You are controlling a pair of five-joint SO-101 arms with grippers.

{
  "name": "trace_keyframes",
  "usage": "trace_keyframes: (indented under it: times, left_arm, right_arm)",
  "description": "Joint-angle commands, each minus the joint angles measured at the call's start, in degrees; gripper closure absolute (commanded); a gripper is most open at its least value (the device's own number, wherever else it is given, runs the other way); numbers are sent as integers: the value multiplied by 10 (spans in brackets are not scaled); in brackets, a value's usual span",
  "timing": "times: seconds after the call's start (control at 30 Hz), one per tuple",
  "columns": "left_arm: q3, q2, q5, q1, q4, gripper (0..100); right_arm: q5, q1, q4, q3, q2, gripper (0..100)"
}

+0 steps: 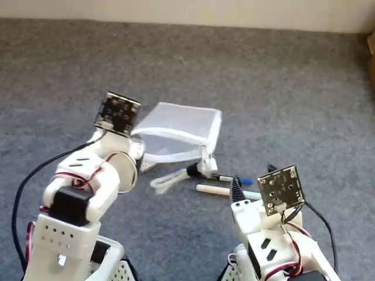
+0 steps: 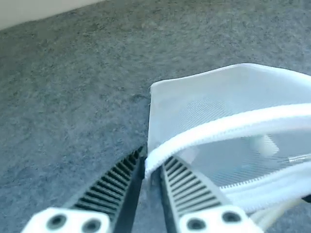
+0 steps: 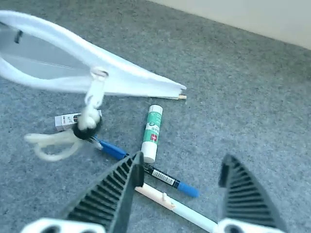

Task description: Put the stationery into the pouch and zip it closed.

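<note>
Left end effector (image 2: 152,164) on mesh pouch (image 2: 218,104)

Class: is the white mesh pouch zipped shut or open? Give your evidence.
Open: the pouch has two zipper edges gaping apart, showing its inside; the left end effector grips one.
</note>
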Motion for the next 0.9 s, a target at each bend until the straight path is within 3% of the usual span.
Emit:
trace_keyframes:
  times: [0.0,0.17,0.53,0.87]
  left_arm:
    - [-80,3,-3,-29,51,993]
    - [-145,4,-3,-70,112,992]
    - [-210,4,-30,-169,179,989]
    - [-211,4,-55,-267,216,989]
  right_arm:
    - [-7,-3,1,-30,-1,700]
    - [-7,-3,-4,-31,15,734]
    - [-7,-7,-6,-65,250,754]
    - [-47,-22,-96,-68,362,756]
